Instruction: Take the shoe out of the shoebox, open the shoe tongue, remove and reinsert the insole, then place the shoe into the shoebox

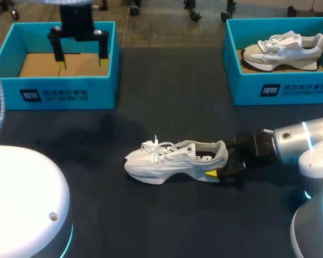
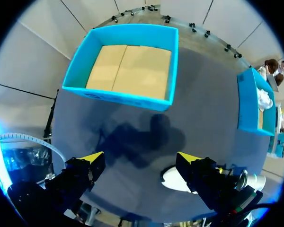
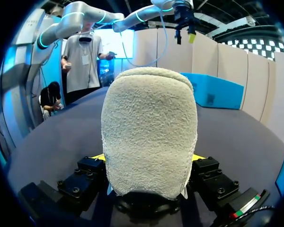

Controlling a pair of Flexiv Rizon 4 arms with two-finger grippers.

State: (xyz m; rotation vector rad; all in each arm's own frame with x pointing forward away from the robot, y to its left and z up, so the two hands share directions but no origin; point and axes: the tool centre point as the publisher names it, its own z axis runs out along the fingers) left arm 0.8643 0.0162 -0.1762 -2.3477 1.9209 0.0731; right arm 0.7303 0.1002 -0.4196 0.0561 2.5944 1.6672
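A white sneaker [image 1: 172, 160] lies on its sole in the middle of the dark table, toe pointing left. My right gripper [image 1: 220, 171] holds it by the heel. In the right wrist view the fuzzy heel [image 3: 149, 127] fills the space between the fingers, which press on it from both sides. My left gripper [image 1: 81, 58] hangs open above the empty blue shoebox [image 1: 59, 88] at the back left. From the left wrist view its yellow-tipped fingers [image 2: 92, 157] stand wide apart with nothing between them. That box [image 2: 128, 66] lies ahead of them, and the sneaker's toe [image 2: 173, 179] shows beside one finger.
A second blue shoebox [image 1: 282, 86] at the back right holds a beige and white shoe [image 1: 282, 49]. A white rounded robot base [image 1: 21, 204] fills the front left corner. The dark tabletop [image 1: 167, 102] stretches between the two boxes.
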